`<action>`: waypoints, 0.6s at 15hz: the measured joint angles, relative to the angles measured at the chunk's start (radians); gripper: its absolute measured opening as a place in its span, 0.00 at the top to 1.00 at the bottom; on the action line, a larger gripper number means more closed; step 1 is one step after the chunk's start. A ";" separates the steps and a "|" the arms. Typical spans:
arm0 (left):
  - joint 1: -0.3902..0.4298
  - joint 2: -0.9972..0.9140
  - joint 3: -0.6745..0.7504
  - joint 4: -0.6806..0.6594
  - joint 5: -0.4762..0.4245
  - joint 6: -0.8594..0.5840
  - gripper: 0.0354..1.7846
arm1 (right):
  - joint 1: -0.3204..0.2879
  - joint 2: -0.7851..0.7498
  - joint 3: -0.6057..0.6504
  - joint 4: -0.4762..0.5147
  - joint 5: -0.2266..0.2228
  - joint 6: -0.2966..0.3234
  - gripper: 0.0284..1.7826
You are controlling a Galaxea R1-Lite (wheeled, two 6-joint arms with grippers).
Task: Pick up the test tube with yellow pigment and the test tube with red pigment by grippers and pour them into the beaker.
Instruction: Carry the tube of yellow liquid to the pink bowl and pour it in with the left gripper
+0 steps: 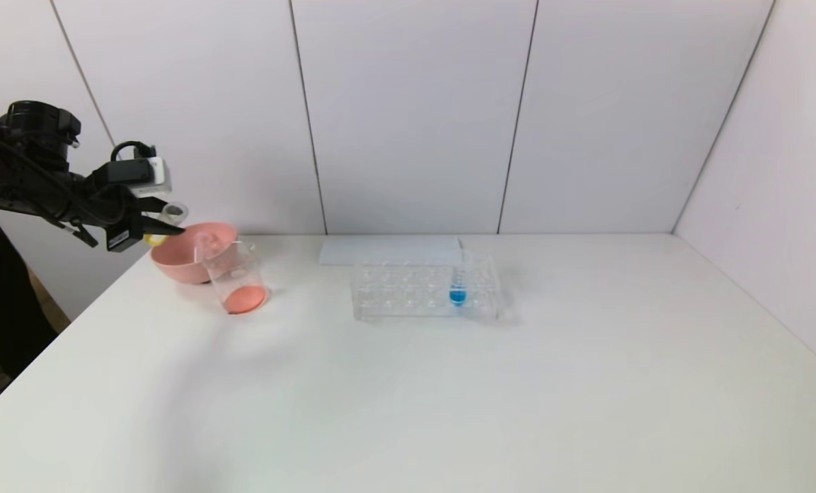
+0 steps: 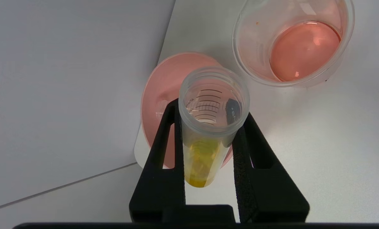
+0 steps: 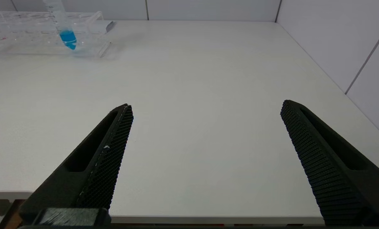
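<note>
My left gripper (image 1: 167,223) hangs above the table's far left corner, just left of the pink bowl, shut on the test tube with yellow pigment (image 1: 162,226). In the left wrist view the tube (image 2: 208,127) sits clamped between both black fingers (image 2: 164,152), its open mouth up and yellow liquid at its rounded base. The beaker (image 1: 237,277) stands in front of the bowl with orange-red liquid in its bottom (image 2: 304,51). The test tube with red pigment is out of view. My right gripper (image 3: 207,108) is open and empty over the table's near edge.
The pink bowl (image 1: 189,253) sits at the back left, close to the beaker. A clear tube rack (image 1: 408,291) in the middle holds a blue-liquid tube (image 1: 457,287). A flat white slab (image 1: 387,250) lies behind the rack. Walls close the back and right.
</note>
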 joint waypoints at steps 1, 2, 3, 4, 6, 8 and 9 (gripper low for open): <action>0.000 0.000 0.000 0.000 0.000 0.009 0.77 | 0.000 0.000 0.000 0.000 0.000 0.000 0.05; 0.000 0.001 0.000 0.000 0.003 0.017 0.77 | 0.000 0.000 0.000 0.000 0.000 0.000 0.05; 0.000 0.001 -0.001 0.000 0.006 0.024 0.77 | 0.000 0.000 0.000 0.000 0.000 0.000 0.05; 0.000 0.001 -0.001 0.000 0.008 0.024 0.77 | 0.000 0.000 0.000 0.000 0.000 0.000 0.05; 0.001 0.001 0.000 0.000 0.011 0.032 0.77 | 0.000 0.000 0.000 0.000 0.000 0.000 0.05; 0.005 0.002 0.007 0.001 0.014 0.055 0.77 | 0.000 0.000 0.000 0.000 0.000 0.000 0.05; 0.006 0.002 0.008 0.002 0.014 0.056 0.77 | 0.000 0.000 0.000 0.000 0.000 0.000 0.05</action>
